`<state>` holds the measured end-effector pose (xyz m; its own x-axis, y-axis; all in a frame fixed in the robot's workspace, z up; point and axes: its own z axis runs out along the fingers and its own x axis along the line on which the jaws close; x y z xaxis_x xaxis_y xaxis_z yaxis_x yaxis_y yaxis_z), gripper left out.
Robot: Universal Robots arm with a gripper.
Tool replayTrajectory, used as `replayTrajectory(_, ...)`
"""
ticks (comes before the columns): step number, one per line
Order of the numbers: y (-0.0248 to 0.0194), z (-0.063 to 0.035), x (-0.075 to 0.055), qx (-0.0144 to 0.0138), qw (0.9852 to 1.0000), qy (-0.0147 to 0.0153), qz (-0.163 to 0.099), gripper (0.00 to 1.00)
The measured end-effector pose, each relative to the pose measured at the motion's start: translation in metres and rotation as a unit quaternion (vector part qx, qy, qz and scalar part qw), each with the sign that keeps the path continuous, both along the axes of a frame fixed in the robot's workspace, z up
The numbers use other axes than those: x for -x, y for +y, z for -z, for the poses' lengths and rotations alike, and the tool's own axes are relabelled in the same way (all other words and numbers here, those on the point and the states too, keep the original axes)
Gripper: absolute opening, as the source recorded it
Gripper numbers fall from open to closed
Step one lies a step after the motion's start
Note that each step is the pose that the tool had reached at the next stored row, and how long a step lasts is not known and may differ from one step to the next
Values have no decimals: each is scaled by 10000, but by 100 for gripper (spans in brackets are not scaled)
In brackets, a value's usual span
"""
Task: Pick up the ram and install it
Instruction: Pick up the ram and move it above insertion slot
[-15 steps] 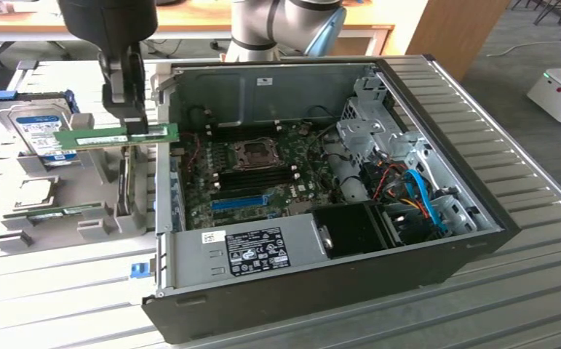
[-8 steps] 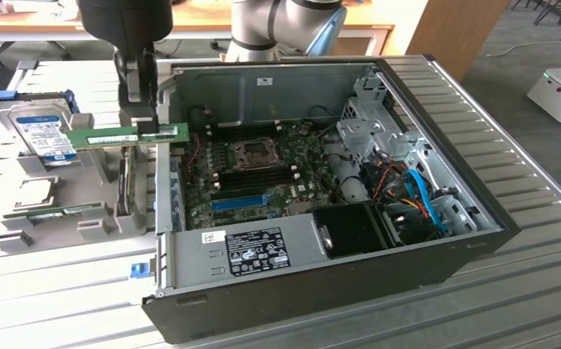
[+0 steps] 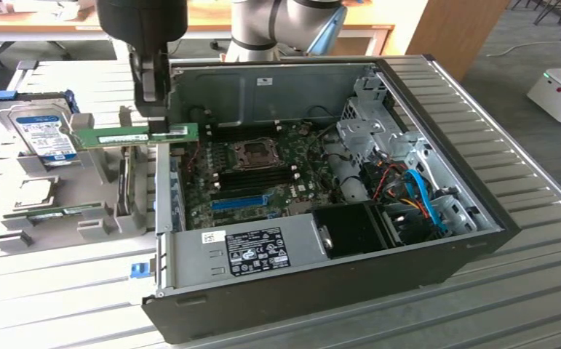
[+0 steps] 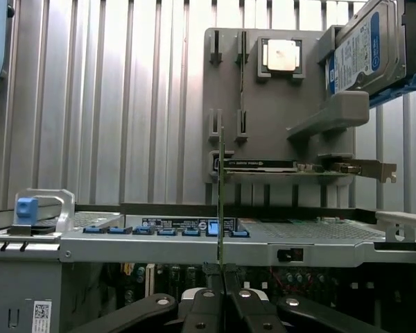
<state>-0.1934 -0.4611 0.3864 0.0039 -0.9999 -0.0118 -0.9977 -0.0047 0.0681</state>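
Note:
The ram (image 3: 105, 137) is a thin green stick with a white label. It is held level in the air over the left wall of the open computer case (image 3: 358, 269), in the exterior view. My gripper (image 3: 158, 131) comes straight down from above and is shut on the ram near its middle. In the wrist view the ram (image 4: 220, 208) appears edge-on as a thin line rising from between my fingers (image 4: 206, 305). The motherboard (image 3: 260, 174) with its long slots lies inside the case, to the exterior view's right of the ram.
A grey parts holder (image 3: 67, 196) stands at the exterior view's left of the case. It carries a silver hard drive (image 3: 42, 134) with a blue label, a square chip (image 3: 33, 190) and another green board (image 3: 62, 212). A blue slot (image 3: 236, 202) sits on the motherboard.

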Motion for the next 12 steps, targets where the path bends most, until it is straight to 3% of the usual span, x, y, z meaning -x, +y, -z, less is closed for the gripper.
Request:
replayTrajectory(7, -4, 0, -139, 5, 10000, 46, 0, 12)
replayTrajectory(12, -5, -1, -177, 6, 10000, 54, 0, 12)
